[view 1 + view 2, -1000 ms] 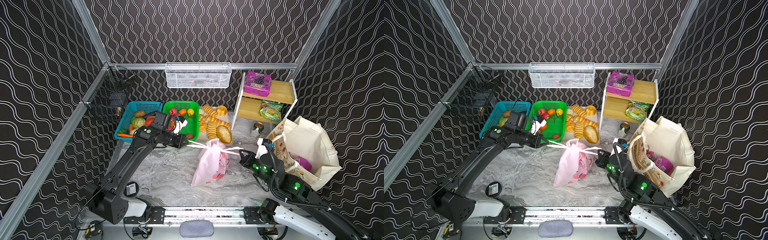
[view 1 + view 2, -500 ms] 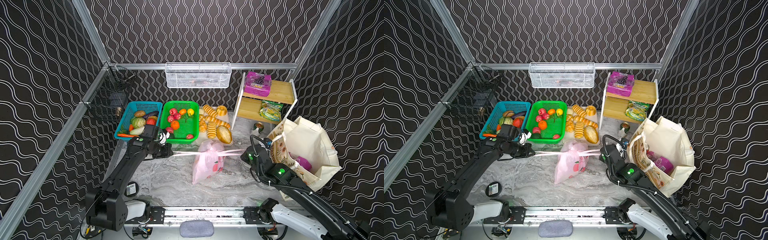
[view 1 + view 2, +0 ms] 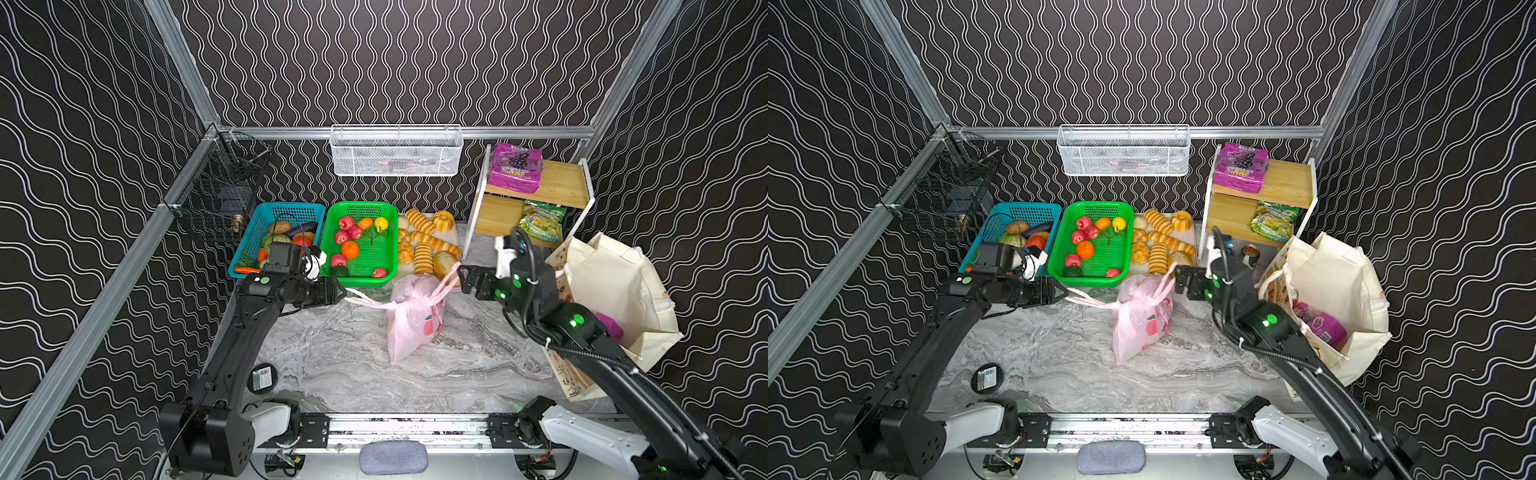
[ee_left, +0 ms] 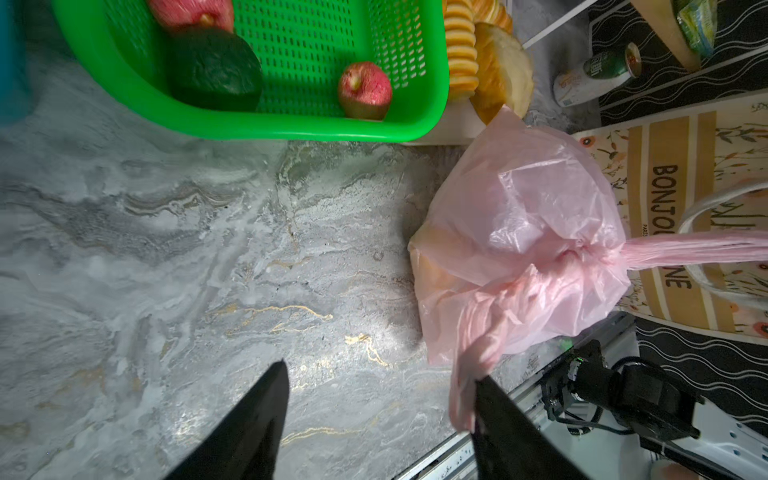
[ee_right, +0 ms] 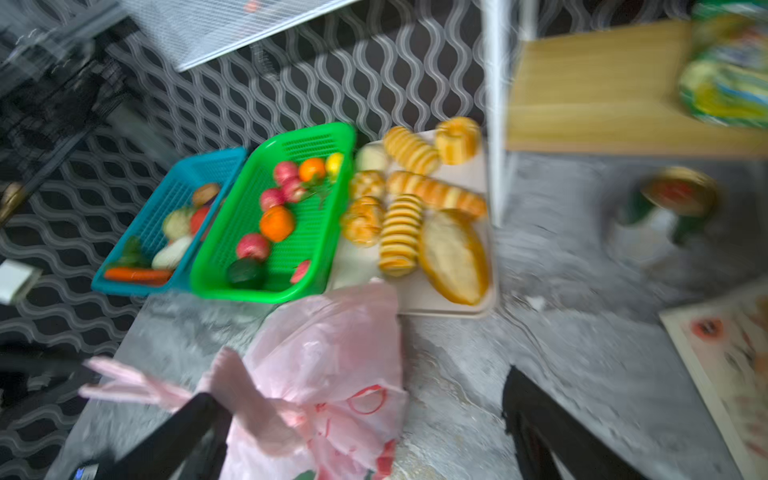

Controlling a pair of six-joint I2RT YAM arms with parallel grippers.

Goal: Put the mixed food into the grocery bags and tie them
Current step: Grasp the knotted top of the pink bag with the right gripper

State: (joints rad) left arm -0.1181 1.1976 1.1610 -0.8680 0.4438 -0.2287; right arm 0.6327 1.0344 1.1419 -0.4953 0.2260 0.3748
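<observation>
The pink plastic grocery bag [image 3: 411,324] lies knotted mid-table, and its two handle ends stick out to either side. My left gripper [image 3: 343,293] stands open at the left end, where the pink strip [image 4: 461,395] drapes against one finger. Beside the right end my right gripper [image 3: 461,278] is open too, with that handle touching one finger [image 5: 187,424]. The cream tote [image 3: 615,282] stands at the right with a purple packet [image 3: 1323,328] inside. Another purple grape packet [image 3: 515,168] lies on the shelf, and toy fruits [image 3: 351,249] fill the green basket [image 3: 390,232].
A blue basket [image 3: 253,245] of vegetables and a tray of bread loaves [image 3: 424,249] flank the green basket. A green-yellow snack bag [image 3: 542,222] sits on the lower shelf and a can [image 3: 1250,253] on the table. The brown lettered panel is the printed side of the tote.
Both grippers have gone from shut on the pink bag's handle ends to open. The handles, pulled taut sideways before, now slant up to the grippers. The right gripper has moved slightly up and forward.
</observation>
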